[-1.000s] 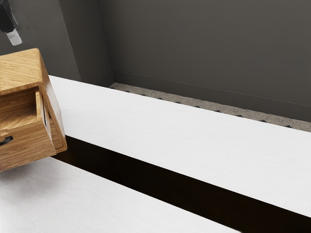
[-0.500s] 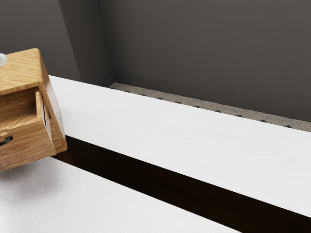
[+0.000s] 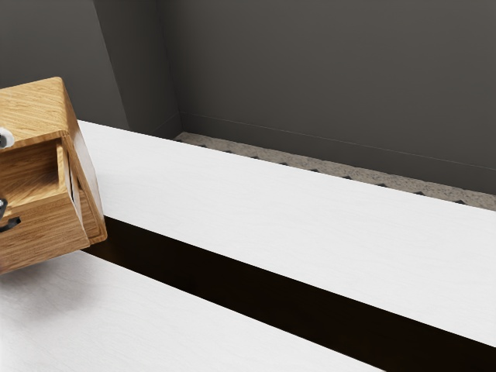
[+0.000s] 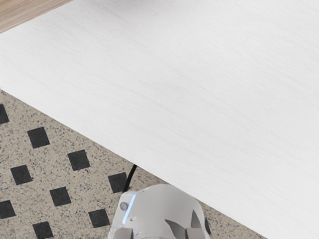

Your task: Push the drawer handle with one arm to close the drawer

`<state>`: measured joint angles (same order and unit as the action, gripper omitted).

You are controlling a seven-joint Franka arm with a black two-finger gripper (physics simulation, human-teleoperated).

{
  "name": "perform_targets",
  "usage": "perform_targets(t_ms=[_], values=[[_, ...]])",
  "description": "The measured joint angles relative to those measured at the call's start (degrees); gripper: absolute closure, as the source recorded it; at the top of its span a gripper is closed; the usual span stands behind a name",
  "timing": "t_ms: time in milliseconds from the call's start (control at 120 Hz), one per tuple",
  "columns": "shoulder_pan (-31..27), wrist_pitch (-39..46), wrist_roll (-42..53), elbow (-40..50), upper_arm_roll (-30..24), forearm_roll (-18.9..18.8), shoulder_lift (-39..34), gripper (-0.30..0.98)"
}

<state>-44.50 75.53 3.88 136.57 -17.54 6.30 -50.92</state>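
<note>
Though lower than before, arm (image 3: 5, 139) near open drawer (image 3: 45, 229).

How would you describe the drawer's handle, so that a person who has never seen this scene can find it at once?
On the white table, at the exterior view's left edge, find the wooden cabinet. Below its top, an open drawer sticks out. The handle is on the drawer's front: small and curved, almost black against the brown wood.

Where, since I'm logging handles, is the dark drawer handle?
The dark drawer handle is at the exterior view's left edge, on the wooden drawer front.
</note>
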Motion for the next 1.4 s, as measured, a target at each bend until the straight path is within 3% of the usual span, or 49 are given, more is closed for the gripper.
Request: perform_targets(t_ms=[208,517,717,833,983,1400], values=[[3.9,2.7,-10.8,2.5,-1.3,-4.5,0.3,0.74],[7.7,15.1,-21.4,8.3,3.0,-1.3,1.8,0.78],[7.2,19.1,-25.2,10.0,4.3,-1.9,-0.4,0.78],[8.1,20.4,-26.9,10.2,7.9,-4.8,-0.2,0.78],[9.5,21.8,-28.6,10.2,8.6,-6.8,0.7,0.78],[10.5,27.4,-31.2,10.0,9.5,-7.7,5.1,0.79]])
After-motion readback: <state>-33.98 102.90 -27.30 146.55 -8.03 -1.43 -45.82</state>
